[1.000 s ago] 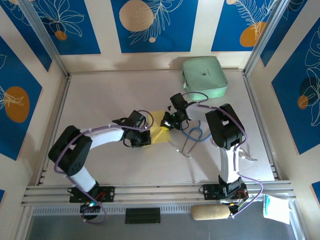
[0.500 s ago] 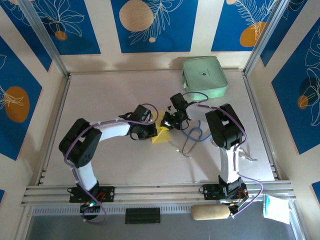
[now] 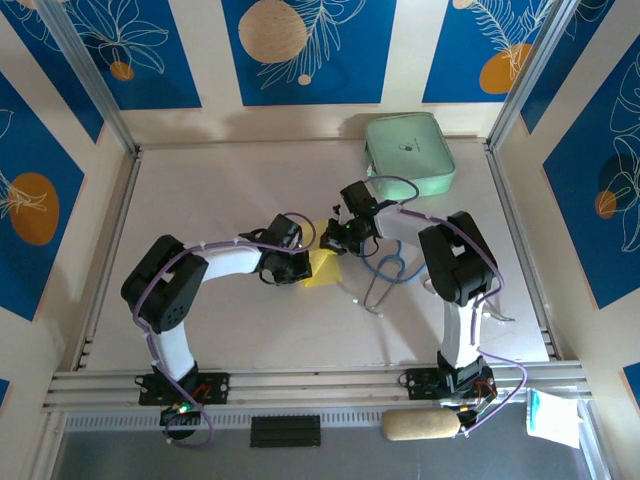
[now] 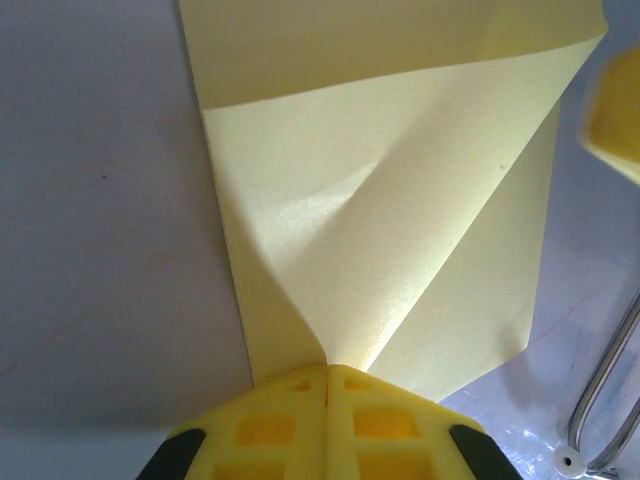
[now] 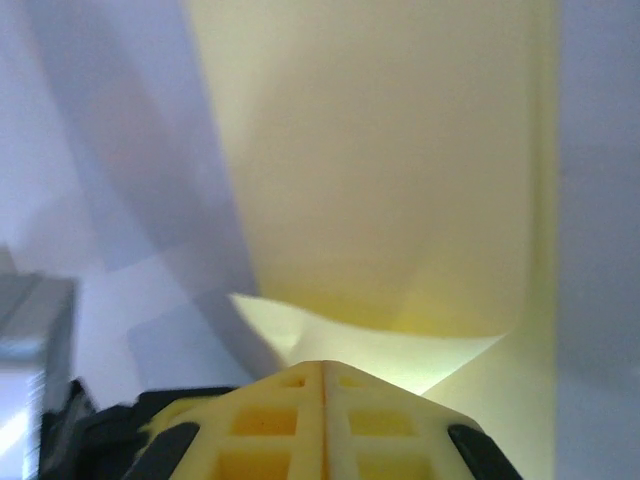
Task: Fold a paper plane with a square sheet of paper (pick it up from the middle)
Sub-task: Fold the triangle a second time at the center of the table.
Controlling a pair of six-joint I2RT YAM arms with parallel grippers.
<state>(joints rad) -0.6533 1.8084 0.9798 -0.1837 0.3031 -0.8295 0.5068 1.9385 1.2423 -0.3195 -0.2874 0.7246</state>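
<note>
- The square sheet of paper (image 3: pixel 322 268) lay partly folded at the centre of the top view, on the table (image 3: pixel 220 200), well below the mint-green case (image 3: pixel 408 152) at the upper right.
- The left gripper (image 3: pixel 303 268) met the sheet from its left edge. In the left wrist view its fingers (image 4: pixel 270 425) were pressed together at the bottom centre, with the yellow paper (image 4: pixel 380 250) fanning up out of the seam: a pinch on the sheet.
- The right gripper (image 3: pixel 337 240) sat at the sheet's upper corner. In the right wrist view its jaws were likewise closed at the bottom centre (image 5: pixel 322 368), and a curled edge of paper (image 5: pixel 400 180) rose just above the tips, but it did not hold that edge.
- Judged as a fold in progress: one gripper should anchor while the other carries its flap over, keeping the paper taut enough not to buckle.
- The edges should be lined up before the crease is pressed, as a skewed fold would carry through.
- The blue stethoscope (image 3: pixel 390 268) lay just right of the sheet, so any sweep should stay clear of it.
</note>
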